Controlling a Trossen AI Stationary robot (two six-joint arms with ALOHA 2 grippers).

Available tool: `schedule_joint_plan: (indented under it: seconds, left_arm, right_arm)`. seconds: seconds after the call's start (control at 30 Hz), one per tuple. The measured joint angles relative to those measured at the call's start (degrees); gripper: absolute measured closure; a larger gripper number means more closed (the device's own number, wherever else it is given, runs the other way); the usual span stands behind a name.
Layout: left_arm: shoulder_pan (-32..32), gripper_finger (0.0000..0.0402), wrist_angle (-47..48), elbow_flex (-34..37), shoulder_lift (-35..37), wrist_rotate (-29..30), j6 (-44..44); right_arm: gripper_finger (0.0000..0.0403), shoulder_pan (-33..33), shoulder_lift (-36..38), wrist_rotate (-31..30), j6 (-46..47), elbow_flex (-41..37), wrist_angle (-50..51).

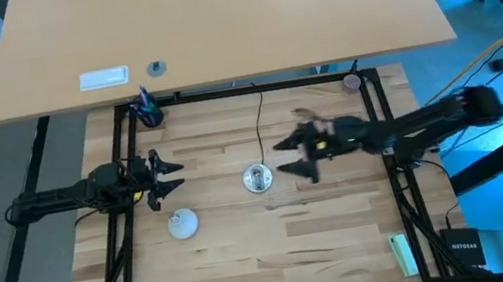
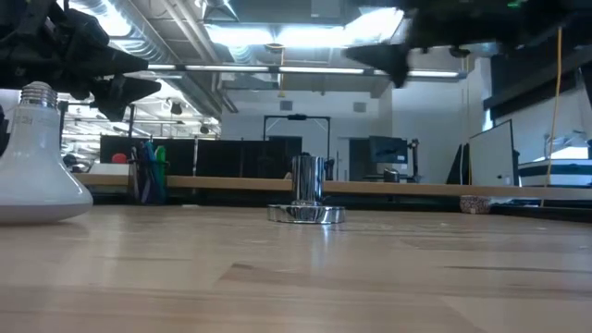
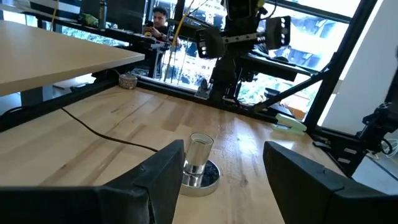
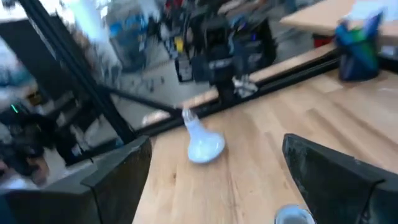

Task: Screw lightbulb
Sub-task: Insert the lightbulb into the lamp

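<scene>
1. One lightbulb [image 1: 182,224], one silver socket [image 1: 258,178] on a thin black cord [image 1: 259,119], two grippers.
2. Lightbulb: matte white globe, narrower neck ending in a metal screw base; standing base up on the wooden table [image 1: 338,239], left of the socket, apart from it, touched by nothing.
3. Left gripper [image 1: 171,172]: fingers spread, holding nothing, hanging above the table just beyond the lightbulb.
4. Right gripper [image 1: 287,155]: fingers spread wide, empty, raised just right of the socket.
</scene>
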State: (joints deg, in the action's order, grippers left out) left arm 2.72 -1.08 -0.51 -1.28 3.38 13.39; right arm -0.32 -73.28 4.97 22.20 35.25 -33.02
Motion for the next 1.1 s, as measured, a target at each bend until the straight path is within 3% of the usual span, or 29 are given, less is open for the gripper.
schedule_joint_plan:
  seconds: [0.2,0.57,0.83,1.1]
  left_arm:
    - [0.0,0.0192,0.0,0.0,0.0,0.0,0.1]
    - [0.0,0.0192,0.0,0.0,0.0,0.4,-1.4]
    - [0.1,0.0192,0.0,0.0,0.0,0.4,-1.4]
    - [0.1,0.0192,0.0,0.0,0.0,0.4,-1.4]
  right_arm:
    - [0.0040,0.5,-18.7,4.9,-4.9,13.3,-0.4]
    - [0.0040,6.2,-47.8,3.8,-15.2,41.9,-1.0]
    - [0.0040,6.3,-60.5,0.4,-15.2,58.7,4.5]
    - [0.0040,6.3,-68.9,-0.5,-15.1,68.1,4.1]
